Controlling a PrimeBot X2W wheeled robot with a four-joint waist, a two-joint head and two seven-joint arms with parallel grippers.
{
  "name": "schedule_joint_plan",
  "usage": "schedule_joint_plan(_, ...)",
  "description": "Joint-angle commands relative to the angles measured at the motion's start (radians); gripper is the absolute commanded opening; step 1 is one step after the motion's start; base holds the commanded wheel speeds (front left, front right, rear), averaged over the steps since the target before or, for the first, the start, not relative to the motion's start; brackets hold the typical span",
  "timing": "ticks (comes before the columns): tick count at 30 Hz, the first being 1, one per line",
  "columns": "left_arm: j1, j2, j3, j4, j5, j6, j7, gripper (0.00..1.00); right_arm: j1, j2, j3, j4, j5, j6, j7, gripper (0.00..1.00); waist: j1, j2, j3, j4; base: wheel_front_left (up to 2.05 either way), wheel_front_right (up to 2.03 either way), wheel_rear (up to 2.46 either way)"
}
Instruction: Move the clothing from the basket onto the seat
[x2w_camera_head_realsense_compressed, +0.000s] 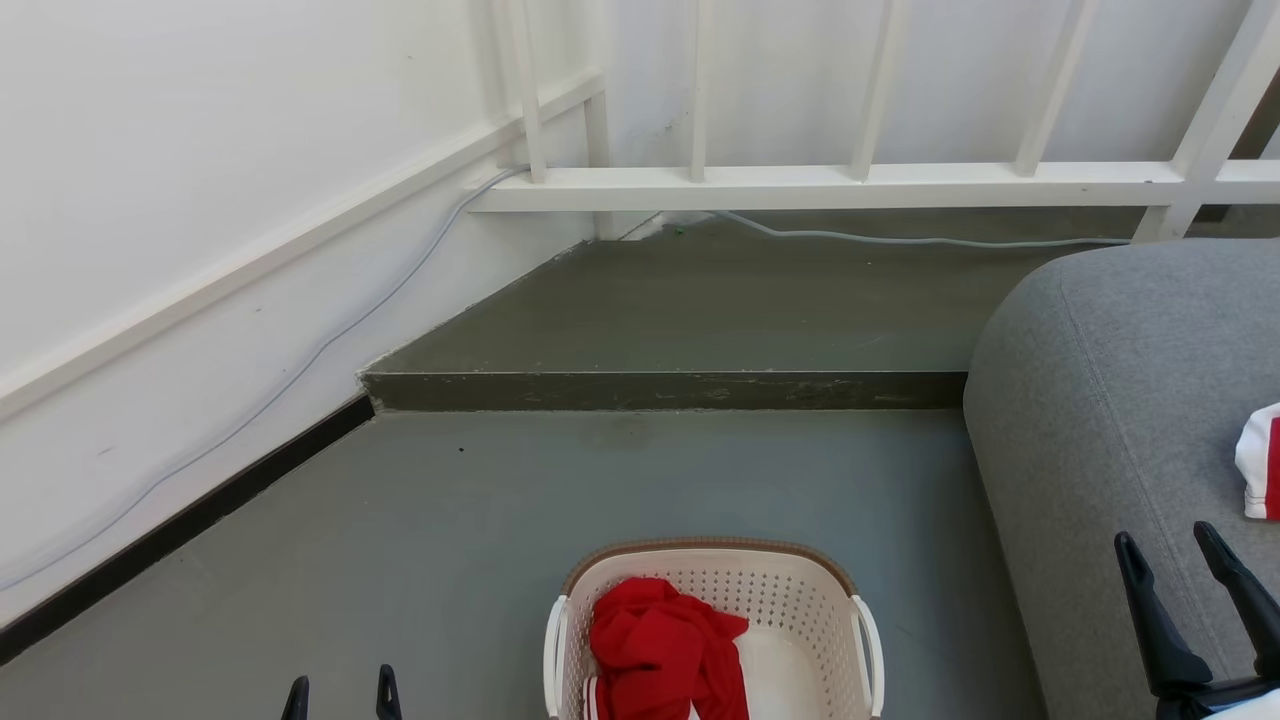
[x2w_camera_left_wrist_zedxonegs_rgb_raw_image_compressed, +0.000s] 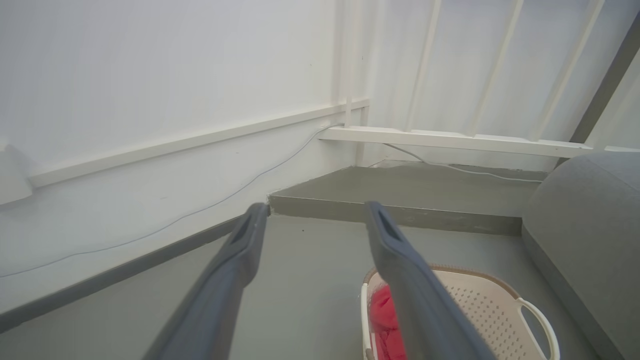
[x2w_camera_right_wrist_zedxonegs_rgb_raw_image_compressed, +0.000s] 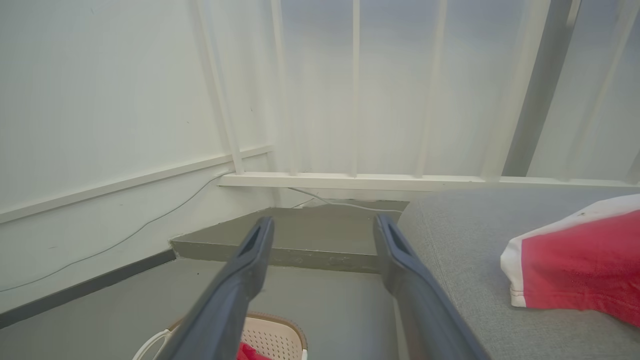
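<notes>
Crumpled red clothing (x2w_camera_head_realsense_compressed: 660, 645) lies in the perforated cream basket (x2w_camera_head_realsense_compressed: 790, 592), bottom centre; left hand (x2w_camera_head_realsense_compressed: 342, 690) and right hand (x2w_camera_head_realsense_compressed: 1165, 540) gape empty.

Right tool (x2w_camera_right_wrist_zedxonegs_rgb_raw_image_compressed: 322, 220) fingers spread apart, red-and-white clothing (x2w_camera_right_wrist_zedxonegs_rgb_raw_image_compressed: 575, 265) lying on grey seat (x2w_camera_right_wrist_zedxonegs_rgb_raw_image_compressed: 450, 260), basket (x2w_camera_right_wrist_zedxonegs_rgb_raw_image_compressed: 274, 342) at bottom edge

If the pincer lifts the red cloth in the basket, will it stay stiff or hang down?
Probably floppy: the cloth lies crumpled in soft folds, so it should droop. Likely light, as the fabric looks thin. A trailing end may drag on the basket wall, since the pile sits deep inside.
</notes>
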Motion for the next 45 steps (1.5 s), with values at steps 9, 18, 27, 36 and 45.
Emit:
schedule_joint_plan(9,-0.036,-0.003,0.038,-0.023,-0.004,-0.016,-0.006,1.0,-0.01,-0.031,0.007,-0.021,-0.004,0.004,-0.013,1.0,0.0,0.0,0.01,-0.007,0.0,0.0,0.0)
schedule_joint_plan(18,-0.056,-0.003,0.008,-0.028,-0.001,-0.025,-0.006,1.0,-0.018,-0.036,0.002,-0.023,0.007,0.004,-0.013,1.0,0.0,0.0,0.016,-0.009,0.0,0.0,0.0)
schedule_joint_plan(27,-0.1,-0.003,-0.066,-0.021,0.001,-0.006,-0.006,1.0,-0.054,-0.077,0.018,-0.037,0.039,0.004,-0.013,1.0,0.0,0.0,0.067,-0.013,0.0,0.0,0.0)
schedule_joint_plan(36,-0.182,-0.003,-0.21,0.002,-0.02,0.096,-0.006,1.0,-0.088,-0.153,0.016,-0.097,0.107,0.004,-0.013,1.0,0.0,0.0,0.198,-0.023,0.0,0.0,0.0)
schedule_joint_plan(45,-0.35,-0.003,-0.406,0.097,-0.092,0.215,-0.006,1.0,-0.143,-0.247,-0.003,-0.175,0.19,0.004,-0.013,1.0,0.0,0.0,0.364,-0.04,0.0,0.0,0.0)
